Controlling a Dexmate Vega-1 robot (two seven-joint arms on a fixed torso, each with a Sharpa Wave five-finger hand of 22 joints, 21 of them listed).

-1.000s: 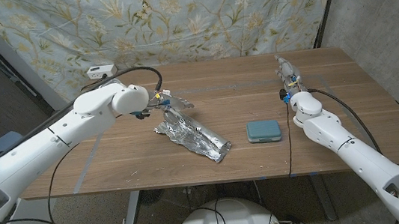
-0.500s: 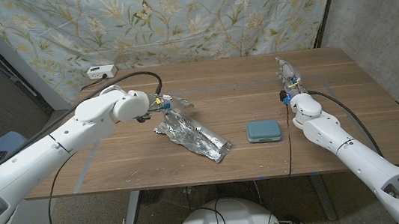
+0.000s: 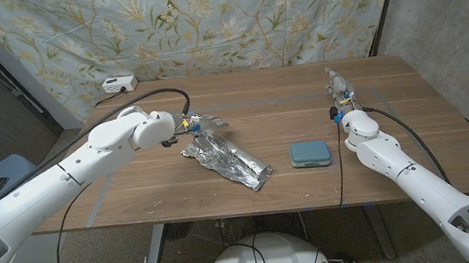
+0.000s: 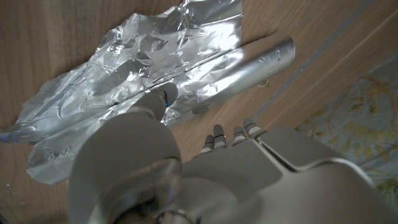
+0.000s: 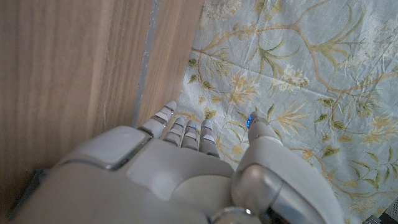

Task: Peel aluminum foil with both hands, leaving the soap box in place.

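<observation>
Hands (image 3: pixel 191 119) over wooden table (image 3: pixel 387 74)

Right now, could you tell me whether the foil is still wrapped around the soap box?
No. The foil lies crumpled and spread open on the table, and the soap box sits bare beside it, apart.

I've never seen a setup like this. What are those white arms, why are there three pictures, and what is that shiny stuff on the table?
The white arms belong to one robot, each ending in a fingered hand. The wide picture looks down from its head; the other two come from cameras on its wrists. On the wooden table lie a crumpled sheet of aluminum foil and, apart from it, a teal soap box. The left hand is at the foil's far end; it is open and does not grip the foil. The right hand stands near the table's far edge, fingers straight, holding nothing.
</observation>
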